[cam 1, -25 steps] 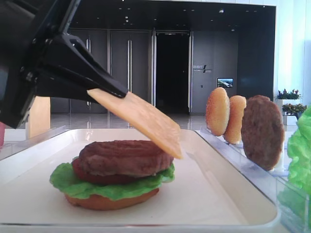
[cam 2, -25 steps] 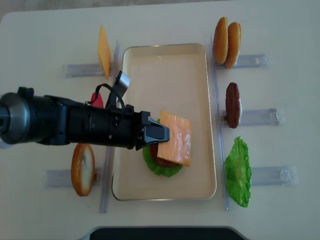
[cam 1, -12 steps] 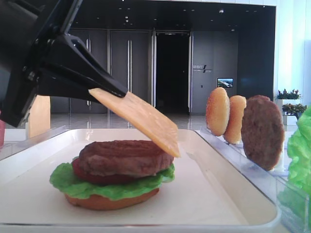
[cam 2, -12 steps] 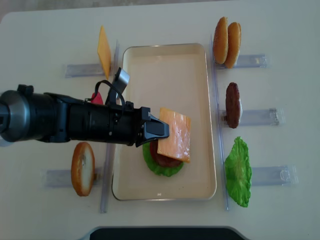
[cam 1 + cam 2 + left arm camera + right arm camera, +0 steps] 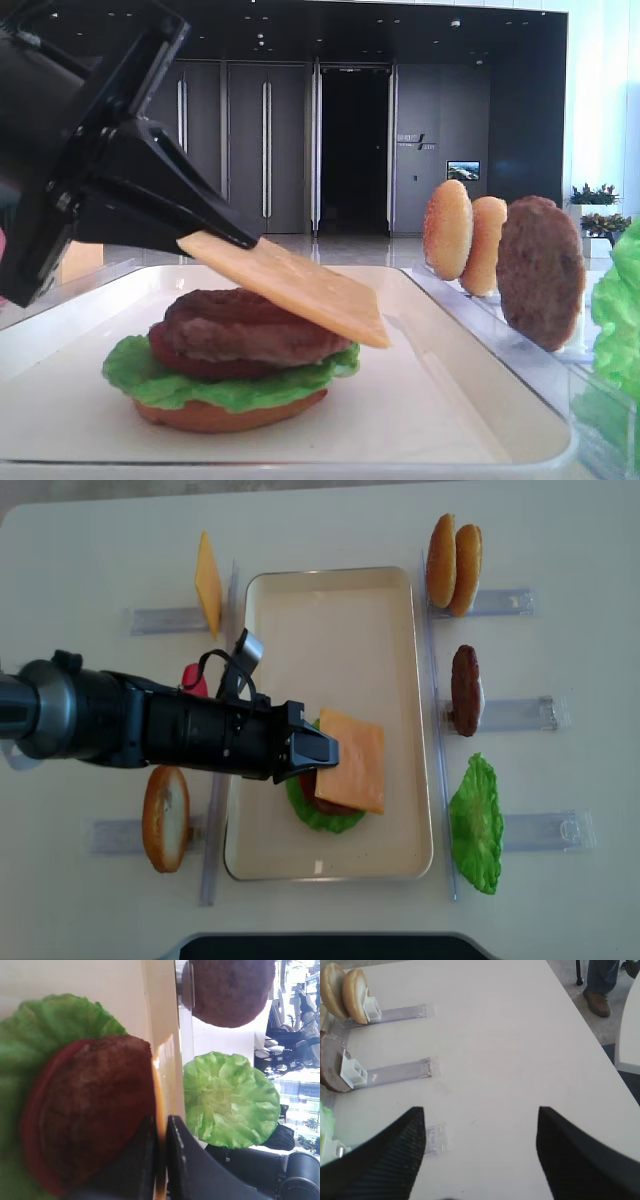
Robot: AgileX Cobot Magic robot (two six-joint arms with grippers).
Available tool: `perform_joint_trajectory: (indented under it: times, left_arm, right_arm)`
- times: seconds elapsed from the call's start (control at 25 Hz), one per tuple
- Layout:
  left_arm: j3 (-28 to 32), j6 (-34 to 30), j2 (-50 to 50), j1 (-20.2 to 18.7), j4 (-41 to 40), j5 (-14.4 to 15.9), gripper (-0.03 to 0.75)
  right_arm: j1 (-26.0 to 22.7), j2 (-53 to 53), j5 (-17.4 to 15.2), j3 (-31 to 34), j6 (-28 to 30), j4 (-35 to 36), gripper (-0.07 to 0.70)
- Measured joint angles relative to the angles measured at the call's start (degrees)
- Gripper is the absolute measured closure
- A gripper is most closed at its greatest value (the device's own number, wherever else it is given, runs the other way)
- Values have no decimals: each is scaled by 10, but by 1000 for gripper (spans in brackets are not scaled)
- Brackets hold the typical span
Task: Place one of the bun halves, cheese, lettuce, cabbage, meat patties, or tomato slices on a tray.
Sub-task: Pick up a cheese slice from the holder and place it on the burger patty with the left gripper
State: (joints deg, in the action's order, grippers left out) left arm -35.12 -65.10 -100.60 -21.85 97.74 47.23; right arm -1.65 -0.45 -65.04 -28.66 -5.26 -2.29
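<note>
Tan bun half (image 5: 165, 818) upright in rack at far L, spare cheese slice (image 5: 208, 583) standing in rack up top. Left gripper (image 5: 318, 748) reaching in from L over tray (image 5: 340, 595), fingers (image 5: 145, 1160) pinching cheese (image 5: 351, 759) by its edge, slice tilted just above meat patty (image 5: 250, 325) of stack: patty on tomato slice (image 5: 30, 1110), lettuce (image 5: 150, 375), bottom bun (image 5: 225, 412). R of tray on worktop (image 5: 560, 540): two bun halves (image 5: 453, 562), patty (image 5: 465, 688), lettuce leaf (image 5: 477, 823) in racks. Right gripper (image 5: 480, 1155) off to R over bare worktop, fingers spread wide, holding nothing.
</note>
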Motion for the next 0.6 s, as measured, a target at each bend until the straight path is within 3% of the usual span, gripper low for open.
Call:
perform_joint_trajectory:
  times: [0.6]
  left_arm:
    - [-1, 0, -7, 6, 1, 31, 678]
  right_arm:
    - [0, 0, 0, 0, 0, 0, 151]
